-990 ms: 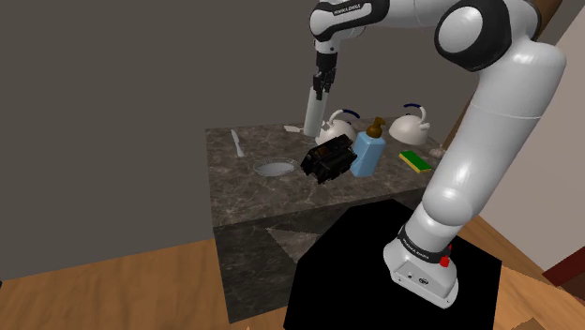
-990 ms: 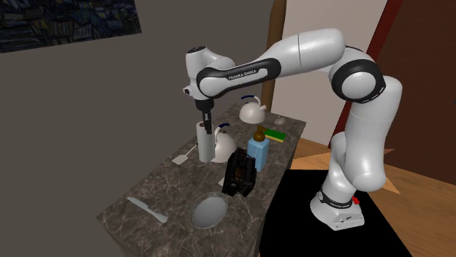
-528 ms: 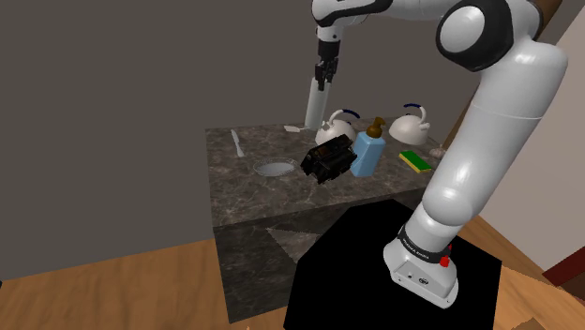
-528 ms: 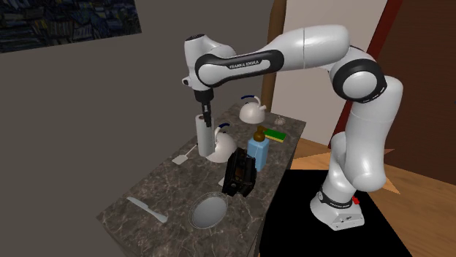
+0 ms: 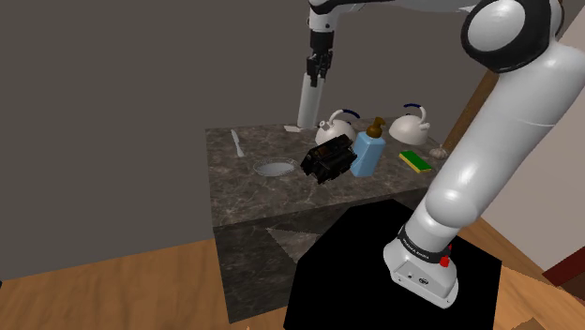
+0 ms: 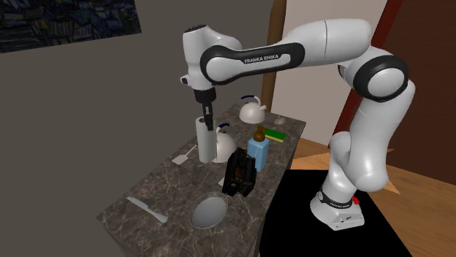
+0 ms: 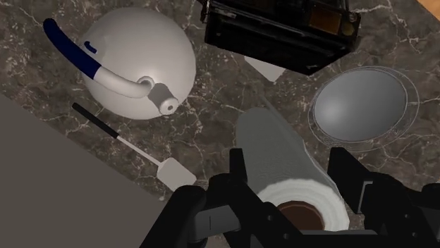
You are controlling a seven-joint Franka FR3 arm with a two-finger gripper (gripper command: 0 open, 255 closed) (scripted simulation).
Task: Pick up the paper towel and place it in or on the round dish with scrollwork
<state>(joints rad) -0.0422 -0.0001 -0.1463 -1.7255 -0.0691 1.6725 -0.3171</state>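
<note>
The paper towel (image 5: pixel 307 101) is a white upright roll with a brown core, hanging from my gripper (image 5: pixel 317 73) just above the back of the dark marble counter (image 5: pixel 253 192). In the wrist view the black fingers (image 7: pixel 240 169) clasp the roll (image 7: pixel 278 151) near its top end on both sides. From the second exterior view the roll (image 6: pixel 204 140) hangs below my gripper (image 6: pixel 207 120), beside a white kettle. The round dish (image 5: pixel 275 170) lies near the counter's front edge; it looks grey and glassy (image 7: pixel 363 106) and sits beside the black toaster (image 6: pixel 240 173).
Two white kettles (image 5: pixel 337 124) (image 5: pixel 411 125) stand at the back. A black toaster (image 5: pixel 326 159), a blue soap bottle (image 5: pixel 368 152) and a green-yellow sponge (image 5: pixel 415 160) occupy the side toward the arm. A spatula (image 7: pixel 141 151) lies near the wall, a knife (image 6: pixel 146 209) by the dish.
My gripper has risen with the paper towel roll in it; the roll's lower end has come up off the counter. Everything else stays put.
</note>
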